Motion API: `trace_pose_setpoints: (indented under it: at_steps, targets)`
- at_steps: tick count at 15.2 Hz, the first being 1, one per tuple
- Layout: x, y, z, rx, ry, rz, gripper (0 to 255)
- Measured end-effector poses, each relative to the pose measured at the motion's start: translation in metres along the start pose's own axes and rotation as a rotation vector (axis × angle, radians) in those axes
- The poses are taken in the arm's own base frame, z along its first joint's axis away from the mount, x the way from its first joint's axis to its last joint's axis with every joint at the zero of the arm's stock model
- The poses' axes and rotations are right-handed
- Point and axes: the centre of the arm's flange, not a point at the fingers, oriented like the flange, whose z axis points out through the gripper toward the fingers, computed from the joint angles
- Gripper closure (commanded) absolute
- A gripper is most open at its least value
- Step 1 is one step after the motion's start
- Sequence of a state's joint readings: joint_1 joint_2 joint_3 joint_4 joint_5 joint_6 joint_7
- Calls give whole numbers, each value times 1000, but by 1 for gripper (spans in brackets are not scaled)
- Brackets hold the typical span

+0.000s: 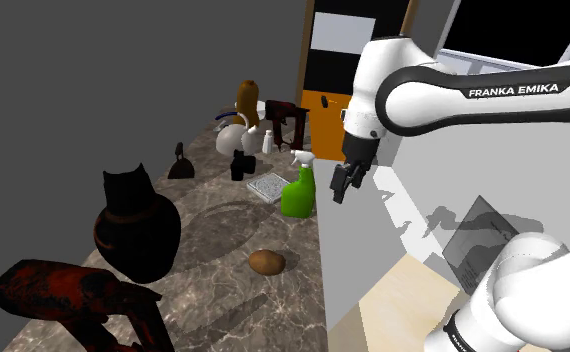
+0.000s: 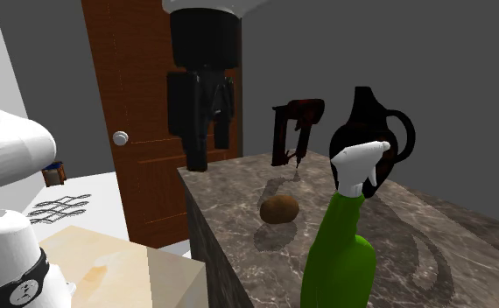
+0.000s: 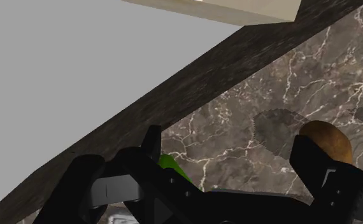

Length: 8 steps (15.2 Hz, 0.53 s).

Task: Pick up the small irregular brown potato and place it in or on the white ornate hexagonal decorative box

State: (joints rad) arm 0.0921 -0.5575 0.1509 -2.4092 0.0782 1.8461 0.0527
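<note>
Hanging above the counter's (image 1: pixel 213 300) edge near the green spray bottle (image 1: pixel 298 192), the gripper (image 1: pixel 341 185) has its fingers apart and empty, so no step of the task looks done. The brown potato (image 1: pixel 266 262) lies untouched on the marble, apart from the pale patterned box (image 1: pixel 269 186) beside the bottle. Grasp, carry and placement are all left. The arm (image 1: pixel 423 100) reads "FRANKA EMIKA".

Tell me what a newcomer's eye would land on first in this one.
The bright green spray bottle looms in the second exterior view's foreground, on the dark veined counter. The black gripper, open, hangs above the counter's edge beside it, and the small brown potato lies nearer the shoulder camera.
</note>
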Motion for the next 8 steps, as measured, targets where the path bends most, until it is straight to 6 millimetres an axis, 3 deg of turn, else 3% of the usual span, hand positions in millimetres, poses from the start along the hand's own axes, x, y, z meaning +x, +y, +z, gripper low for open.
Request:
trace_pose_setpoints:
  at_steps: [8]
  targets:
    - [53,-69,58,17,-37,-82,0]
